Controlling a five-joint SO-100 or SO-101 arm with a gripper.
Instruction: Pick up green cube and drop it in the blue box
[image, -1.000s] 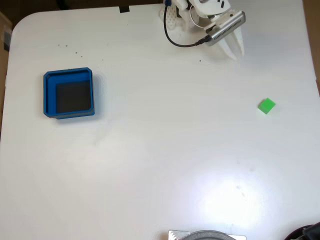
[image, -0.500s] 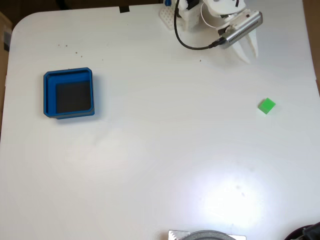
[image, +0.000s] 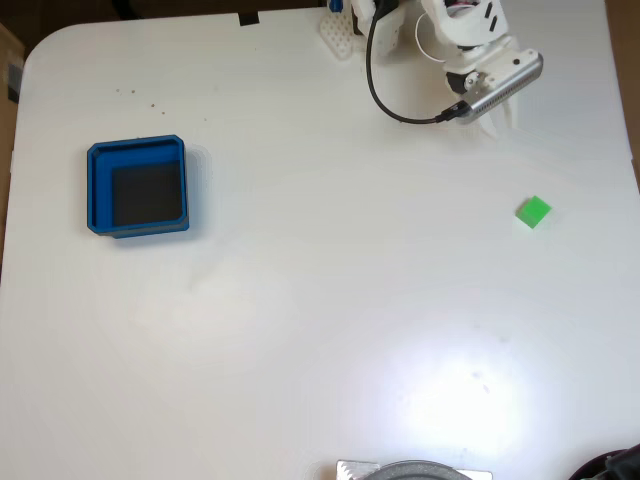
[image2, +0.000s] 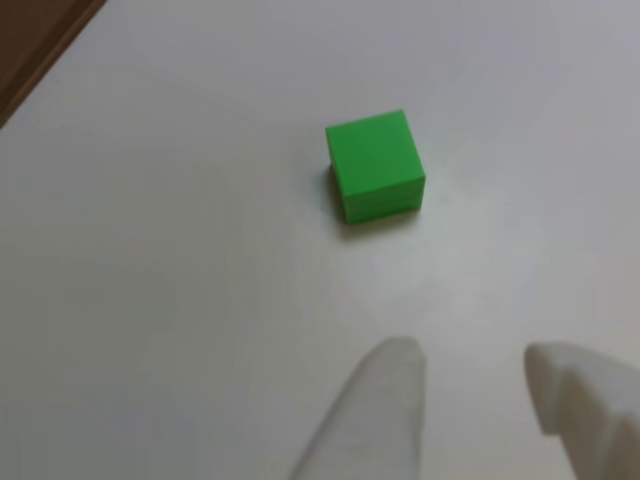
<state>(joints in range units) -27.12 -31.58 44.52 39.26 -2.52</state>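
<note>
The green cube (image: 533, 212) lies alone on the white table at the right in the fixed view. In the other view the cube (image2: 375, 165) sits flat just ahead of my two white fingertips. My gripper (image: 497, 122) hangs at the top right, up and to the left of the cube and well apart from it. Seen from the other view, the gripper (image2: 475, 360) is open with a narrow gap and nothing between its fingers. The blue box (image: 137, 147), with its dark floor, stands far off at the left and holds nothing.
A black cable (image: 385, 100) loops from the arm's base (image: 345, 35) at the top edge. A grey round object (image: 415, 470) pokes in at the bottom edge, a dark one (image: 615, 465) at the bottom right. The table's brown edge (image2: 35, 45) shows top left.
The arm has swung to the right and slightly downward in the fixed view, bringing the gripper closer to the green cube. Cube and box have not moved.
</note>
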